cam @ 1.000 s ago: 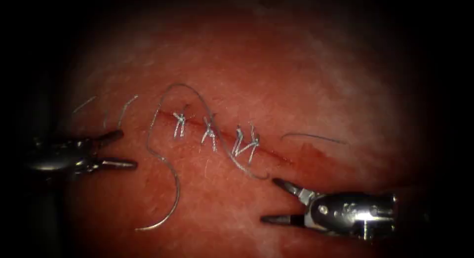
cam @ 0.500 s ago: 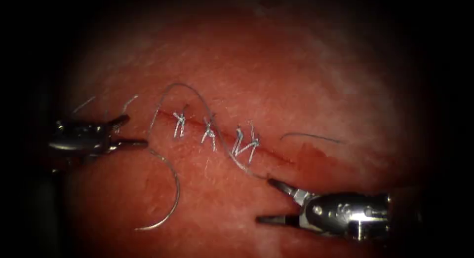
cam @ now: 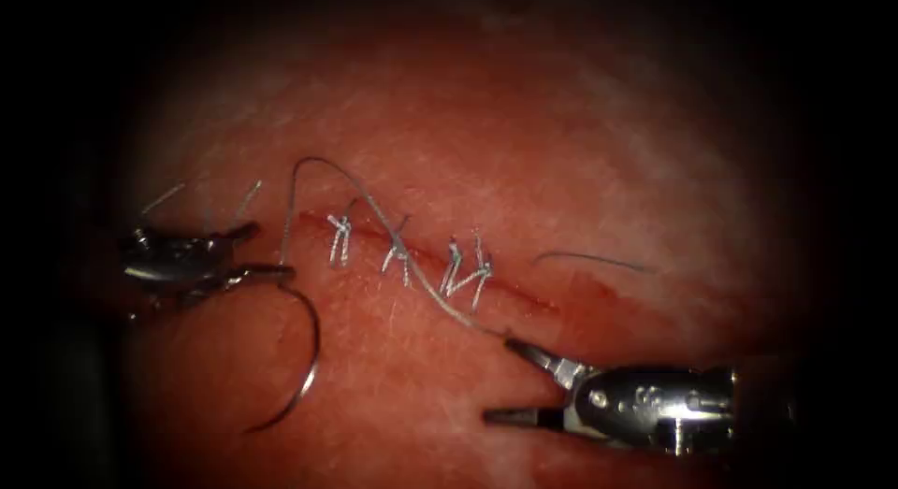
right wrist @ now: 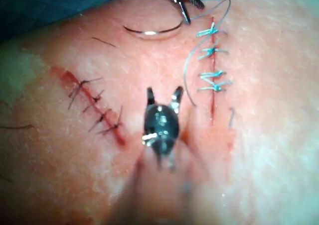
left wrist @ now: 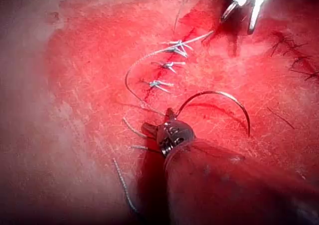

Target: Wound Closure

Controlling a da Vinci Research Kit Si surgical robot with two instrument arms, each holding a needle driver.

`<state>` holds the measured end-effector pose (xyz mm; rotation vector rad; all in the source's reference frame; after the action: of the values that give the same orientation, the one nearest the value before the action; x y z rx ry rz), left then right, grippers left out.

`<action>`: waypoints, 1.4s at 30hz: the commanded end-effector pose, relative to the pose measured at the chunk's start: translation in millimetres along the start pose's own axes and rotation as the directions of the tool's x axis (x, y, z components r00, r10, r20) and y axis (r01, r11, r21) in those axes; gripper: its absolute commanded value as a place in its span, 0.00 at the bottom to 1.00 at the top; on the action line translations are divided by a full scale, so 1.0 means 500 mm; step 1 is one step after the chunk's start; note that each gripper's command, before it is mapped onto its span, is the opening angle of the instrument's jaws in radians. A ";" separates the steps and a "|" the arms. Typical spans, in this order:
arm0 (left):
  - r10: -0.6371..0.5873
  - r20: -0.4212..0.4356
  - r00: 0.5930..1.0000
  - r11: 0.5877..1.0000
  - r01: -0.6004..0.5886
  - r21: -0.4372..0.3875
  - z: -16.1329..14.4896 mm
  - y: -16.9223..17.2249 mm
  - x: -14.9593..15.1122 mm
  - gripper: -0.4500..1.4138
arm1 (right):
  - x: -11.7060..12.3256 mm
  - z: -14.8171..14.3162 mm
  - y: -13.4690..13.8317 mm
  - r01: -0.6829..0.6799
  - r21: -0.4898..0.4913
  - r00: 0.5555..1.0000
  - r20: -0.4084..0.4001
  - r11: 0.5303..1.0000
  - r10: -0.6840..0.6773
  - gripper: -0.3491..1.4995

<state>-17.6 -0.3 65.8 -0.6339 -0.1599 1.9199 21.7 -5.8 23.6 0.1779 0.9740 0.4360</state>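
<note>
While our left tool is open at the needle's thread end left of the cut, clear of tissue, our right tool is gaping empty beside the thread.

The endoscope view is dim, lit centrally on the tissue, with heavy dark vignetting toward every edge. Glare marks the right claw housing. In the right wrist view, the near shaft is out of focus. The left wrist view is brightly lit; its shaft casts a shadow.
</note>
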 end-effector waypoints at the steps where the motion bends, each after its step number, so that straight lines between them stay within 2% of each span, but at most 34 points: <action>1: 0.002 0.005 1.000 1.000 -0.002 -0.004 0.0007 0.0022 -0.0022 0.33 | -0.0010 0.0012 -0.0026 -0.004 0.005 1.000 0.000 1.000 0.004 0.76; 5: 0.024 0.007 1.000 1.000 -0.024 0.001 0.0007 0.0038 -0.0020 0.29 | -0.0010 0.0011 -0.0027 -0.004 0.005 1.000 0.000 1.000 0.004 0.76; 11: 0.030 0.015 0.999 1.000 -0.030 -0.002 0.0008 0.0044 -0.0029 0.29 | -0.0010 0.0011 -0.0027 -0.004 0.005 1.000 0.000 1.000 0.004 0.76; 14: 0.031 0.023 0.999 1.000 -0.031 -0.004 0.0010 0.0045 -0.0033 0.31 | -0.0010 0.0011 -0.0027 -0.004 0.005 1.000 0.000 1.000 0.004 0.76; 18: 0.041 0.023 0.999 0.999 -0.041 -0.010 0.0015 0.0045 -0.0033 0.38 | -0.0010 0.0011 -0.0027 -0.004 0.005 1.000 0.000 1.000 0.004 0.76; 21: 0.043 0.027 0.999 0.999 -0.043 -0.009 0.0020 0.0047 -0.0037 0.38 | -0.0010 0.0011 -0.0028 -0.004 0.005 1.000 0.000 1.000 0.004 0.76; 26: 0.049 0.054 0.997 0.999 -0.049 -0.004 0.0034 0.0054 -0.0047 0.23 | -0.0008 0.0010 -0.0028 -0.005 0.005 1.000 0.001 1.000 0.005 0.76; 29: 0.052 0.061 0.997 0.998 -0.050 -0.030 0.0040 0.0051 -0.0051 0.17 | -0.0006 0.0009 -0.0028 -0.006 0.004 1.000 -0.005 1.000 0.006 0.75; 30: 0.052 0.061 0.997 0.998 -0.050 -0.030 0.0040 0.0049 -0.0051 0.06 | -0.0006 0.0008 -0.0028 -0.007 0.003 1.000 -0.008 1.000 0.007 0.75; 31: 0.065 0.064 0.996 0.998 -0.063 -0.031 0.0039 0.0047 -0.0051 0.00 | -0.0005 0.0008 -0.0028 -0.008 0.002 1.000 -0.010 1.000 0.008 0.74; 36: 0.159 0.076 0.984 0.987 -0.157 -0.037 0.0013 0.0044 -0.0035 0.00 | 0.0001 0.0000 -0.0022 -0.014 -0.001 1.000 -0.026 1.000 0.014 0.74; 39: 0.177 0.057 0.983 0.984 -0.175 -0.039 -0.0006 0.0047 -0.0020 0.00 | 0.0003 -0.0008 -0.0018 -0.017 -0.002 0.999 -0.037 1.000 0.017 0.74; 42: 0.228 0.021 0.974 0.973 -0.227 -0.039 -0.0043 0.0061 0.0001 0.00 | 0.0011 -0.0041 -0.0002 -0.027 0.004 0.998 -0.060 1.000 0.027 0.74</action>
<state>-18.5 -0.5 61.1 -0.7002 -0.1139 2.1621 19.4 -4.2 21.3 0.1755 1.0502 0.4719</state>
